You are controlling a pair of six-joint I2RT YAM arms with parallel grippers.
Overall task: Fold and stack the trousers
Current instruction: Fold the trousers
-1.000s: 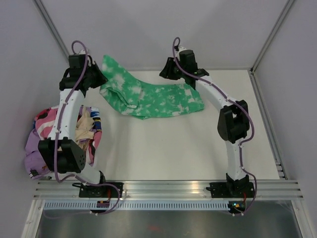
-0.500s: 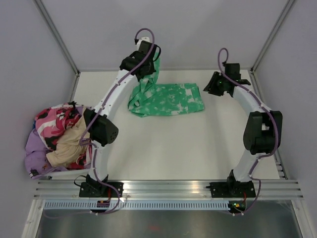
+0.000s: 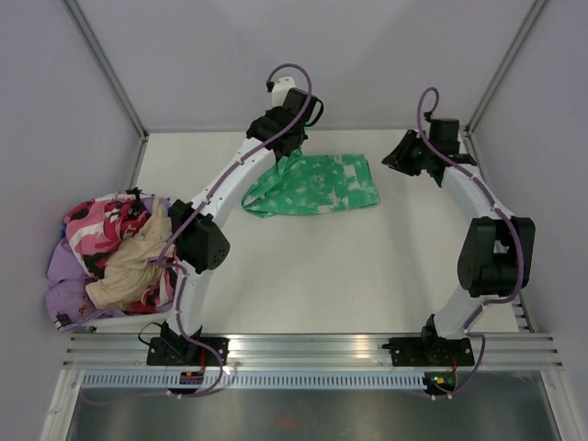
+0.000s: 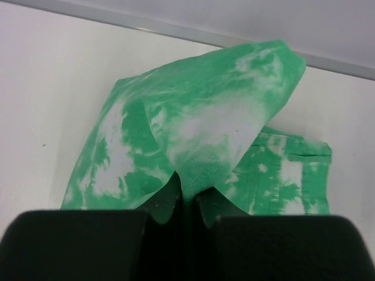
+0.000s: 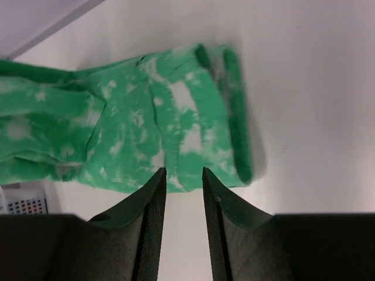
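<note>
The green, white-mottled trousers (image 3: 317,186) lie partly folded at the back middle of the table. My left gripper (image 3: 285,154) is shut on a cuff end of the trousers (image 4: 202,167), lifted over the left part of the garment. In the left wrist view the held flap (image 4: 217,111) hangs above the flat layer below. My right gripper (image 3: 393,158) hovers open just right of the trousers' right end. In the right wrist view its fingers (image 5: 155,193) stand apart with nothing between them, above bare table beside the folded waist edge (image 5: 234,117).
A heap of other clothes (image 3: 115,253), pink, purple and beige, sits at the table's left edge. Grey walls with metal corner posts (image 3: 101,55) enclose the back and sides. White tabletop (image 3: 322,276) lies in front of the trousers.
My left gripper has carried the trousers' left end rightward over the rest. My right gripper has drawn back to the right.
</note>
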